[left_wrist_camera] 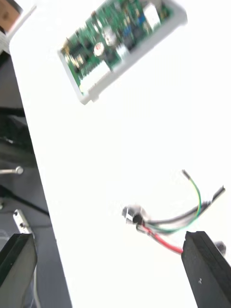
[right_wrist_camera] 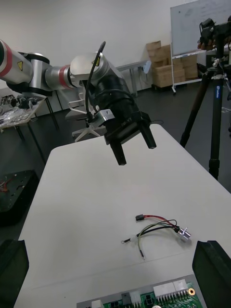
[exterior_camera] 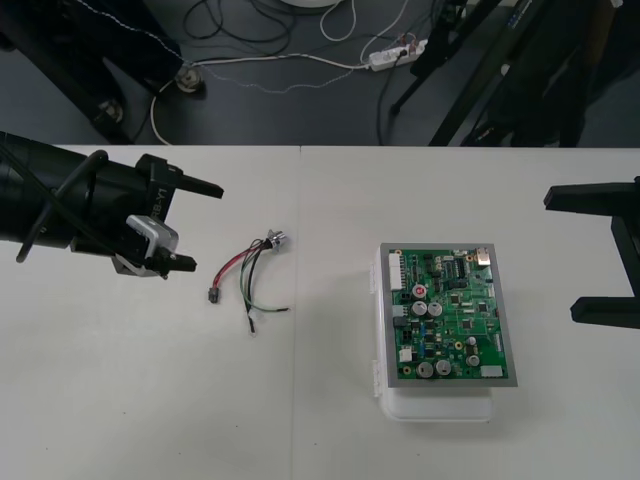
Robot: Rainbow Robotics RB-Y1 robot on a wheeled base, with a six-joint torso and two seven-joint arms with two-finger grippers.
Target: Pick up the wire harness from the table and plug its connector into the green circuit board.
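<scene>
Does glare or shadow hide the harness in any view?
Front view: even light, faint shadows; the thin red, black and green wire harness reads clearly on the plain light table. Left wrist view: the table glares to plain white, yet the wires stand out. Right wrist view: soft light, no glare.

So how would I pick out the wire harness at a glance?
On the light table, look left of the green circuit board, toward the open left gripper. The wire harness lies loose there: a small bundle of red, black and green wires, a round metal socket at one end, a small black plug at the other.
</scene>
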